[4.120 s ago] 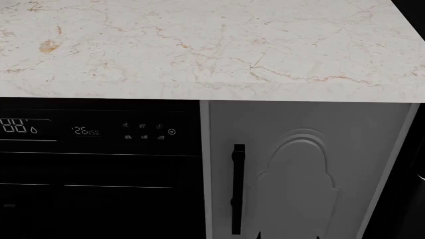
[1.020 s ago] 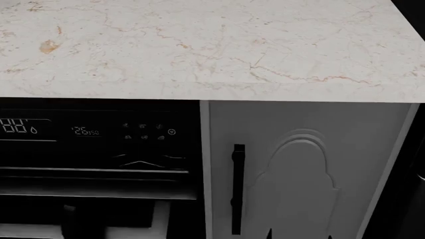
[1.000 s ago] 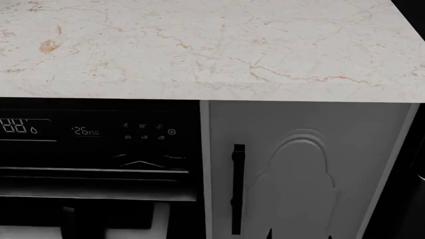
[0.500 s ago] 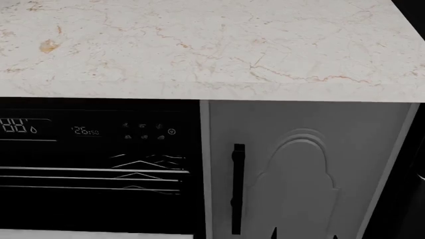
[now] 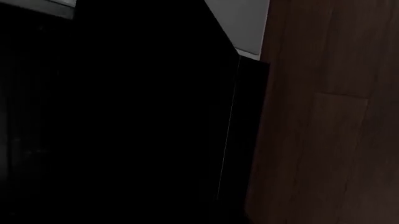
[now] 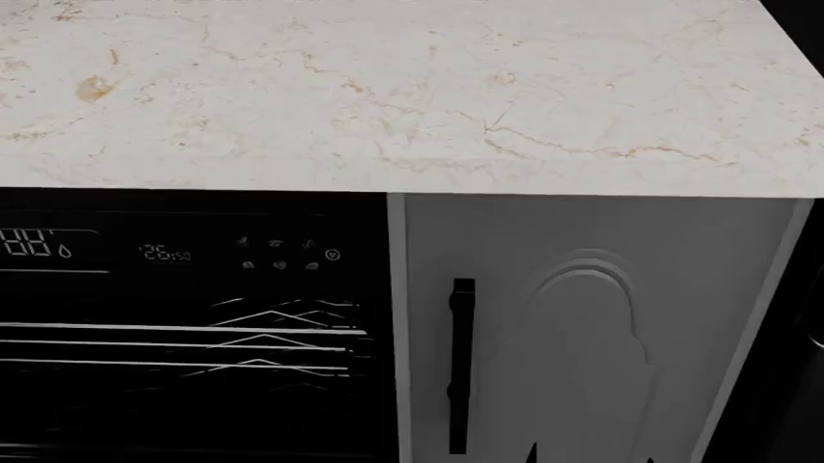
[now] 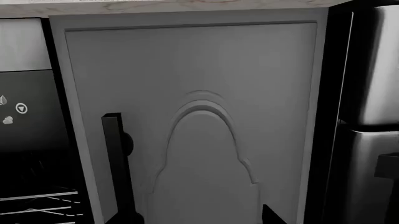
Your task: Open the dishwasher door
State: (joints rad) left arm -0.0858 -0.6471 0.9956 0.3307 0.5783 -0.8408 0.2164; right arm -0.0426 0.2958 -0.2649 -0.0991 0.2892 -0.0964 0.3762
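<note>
Nearest the robot, at the bottom edge of the head view, the two dark tips of the right gripper (image 6: 588, 456) are poking into sight, standing clearly apart with nothing between them. Just beyond them the pale grey cabinet door (image 6: 605, 318) is standing shut, its black bar handle (image 6: 461, 367) running upright along its left side. The right wrist camera is looking at the same cabinet door from close by, with a steel appliance front (image 7: 367, 93) showing to its right.

Left of the cabinet, under the counter, the dishwasher is showing its glossy black strip with the white digits and small touch icons. Below that strip, thin white wire racks (image 6: 258, 338) are appearing in a dark opening (how far the panel is swung down, I cannot tell).

The left wrist camera is seeing mostly a black surface beside dark wooden floor (image 5: 330, 140). The left gripper is showing in none of the views, so I cannot tell how its fingers are set.

Farthest back, the marble countertop (image 6: 412, 87) is spanning both units.
</note>
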